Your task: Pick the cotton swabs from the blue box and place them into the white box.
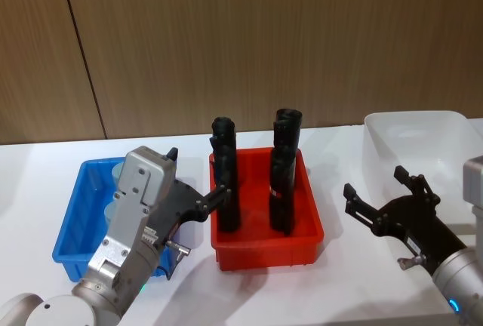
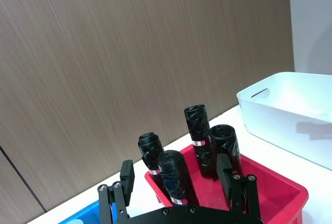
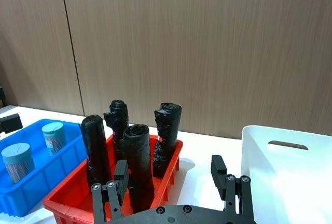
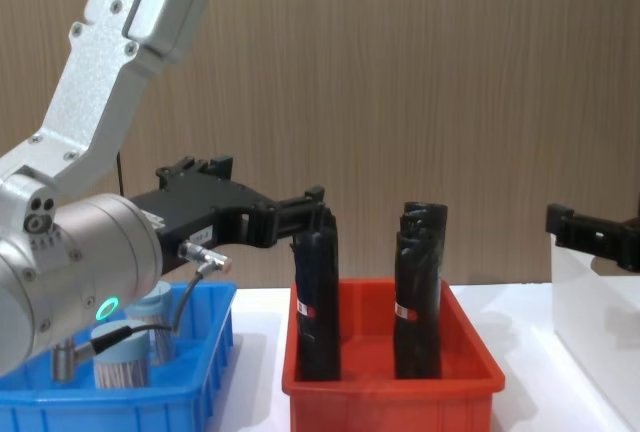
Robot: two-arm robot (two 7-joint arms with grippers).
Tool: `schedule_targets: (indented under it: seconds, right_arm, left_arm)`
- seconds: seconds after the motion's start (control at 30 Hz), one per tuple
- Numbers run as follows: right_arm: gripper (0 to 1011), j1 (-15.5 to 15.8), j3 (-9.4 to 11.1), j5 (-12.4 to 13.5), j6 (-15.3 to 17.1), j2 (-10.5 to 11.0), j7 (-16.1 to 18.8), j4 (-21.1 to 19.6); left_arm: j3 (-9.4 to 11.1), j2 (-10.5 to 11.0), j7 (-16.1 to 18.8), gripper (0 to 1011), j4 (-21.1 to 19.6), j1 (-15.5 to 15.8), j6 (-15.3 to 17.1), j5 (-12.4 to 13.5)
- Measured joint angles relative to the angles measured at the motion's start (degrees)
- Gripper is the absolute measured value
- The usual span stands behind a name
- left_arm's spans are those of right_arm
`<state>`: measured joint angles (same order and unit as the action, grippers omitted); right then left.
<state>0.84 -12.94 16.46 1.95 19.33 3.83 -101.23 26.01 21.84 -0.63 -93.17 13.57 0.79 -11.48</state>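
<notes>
Evidently no jar had been lifted yet: my left gripper (image 1: 195,175) hovered with jaws apart and empty. Both cotton swabs (image 3: 53,137) stood upright in the blue box (image 1: 75,264), below and behind those jaws. Ahead of them, black rolls (image 1: 285,167) filled the red bin (image 1: 264,254). My right gripper (image 1: 373,182) hung with its jaws apart beside the white box (image 1: 415,124), probably to keep clear; the part of that box I could see held nothing.

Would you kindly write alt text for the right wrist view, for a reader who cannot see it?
Two jars of cotton swabs stand in the blue box; a red bin of four upright black rolls sits between it and the white box. The right gripper, open, hovers nearest the camera.
</notes>
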Motion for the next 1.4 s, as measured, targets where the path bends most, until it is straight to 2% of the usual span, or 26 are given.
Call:
schedule_targets:
  seconds: [0.23, 0.6, 0.87, 1.4]
  right_arm:
    - [1002, 0.0, 0.0, 0.0, 0.0, 0.0, 0.0, 0.0]
    - [1002, 0.0, 0.0, 0.0, 0.0, 0.0, 0.0, 0.0]
    - [1002, 0.0, 0.0, 0.0, 0.0, 0.0, 0.0, 0.0]
    - [1002, 0.0, 0.0, 0.0, 0.0, 0.0, 0.0, 0.0]
  left_arm:
    - [-0.05, -0.28, 0.21, 1004, 0.21, -0.1, -0.16, -0.6]
    - [-0.71, -0.66, 1.33, 1004, 1.01, -0.45, -0.53, -4.45]
    - [-1.37, -0.75, 2.52, 1004, 1.5, -0.58, 0.22, -6.31]
    - [-3.8, -0.1, 8.77, 1004, 1.24, -0.93, 7.25, -10.69]
